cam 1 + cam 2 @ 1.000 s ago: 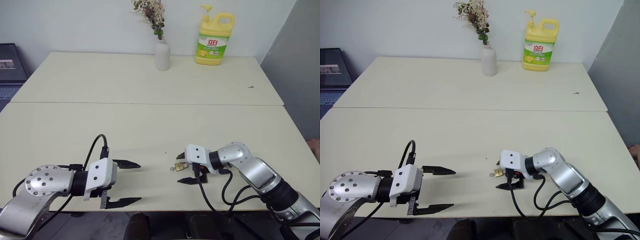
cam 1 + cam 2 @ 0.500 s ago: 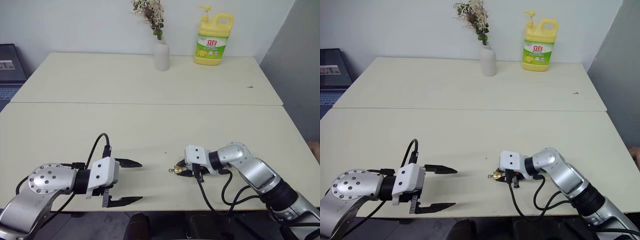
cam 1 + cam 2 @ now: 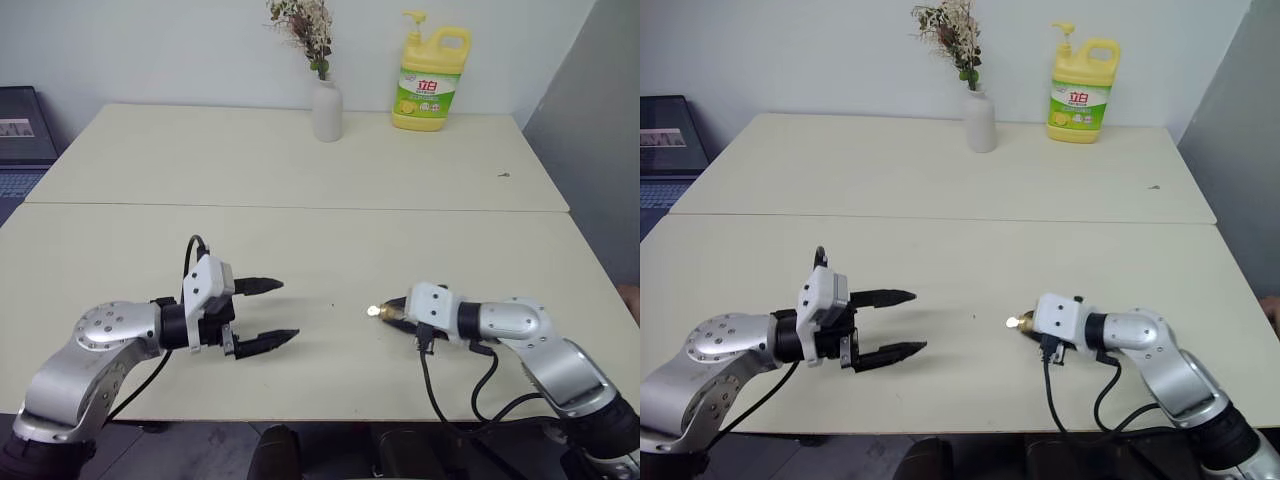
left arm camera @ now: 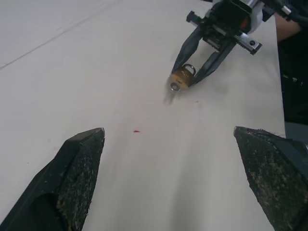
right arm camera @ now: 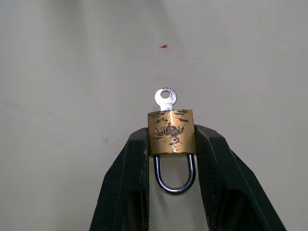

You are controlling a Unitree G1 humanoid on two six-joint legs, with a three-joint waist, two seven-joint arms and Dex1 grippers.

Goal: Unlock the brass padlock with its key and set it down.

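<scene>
One brass padlock point(image 5: 171, 132) is clamped by its sides between the fingers of the right claw point(image 5: 171, 144), raised off the tabletop point(image 3: 300, 250). Stamped lettering on its body cannot be read with certainty. One key point(image 5: 165, 98) is seated in it, projecting beyond the fingertips. The left claw point(image 3: 272, 314), well apart from the right one, is spread wide and empty. One yellow bottle point(image 3: 430, 78) bearing an unreadable label and one white vase point(image 3: 327, 110) are set far beyond both claws.

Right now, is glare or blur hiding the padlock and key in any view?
Left eye view: a bright glint washes out the key's head at the right gripper. Right wrist view: sharp, the padlock body, shackle and the key in its keyway read clearly. Left wrist view: the lock is small and soft, the near fingers blurred.
</scene>
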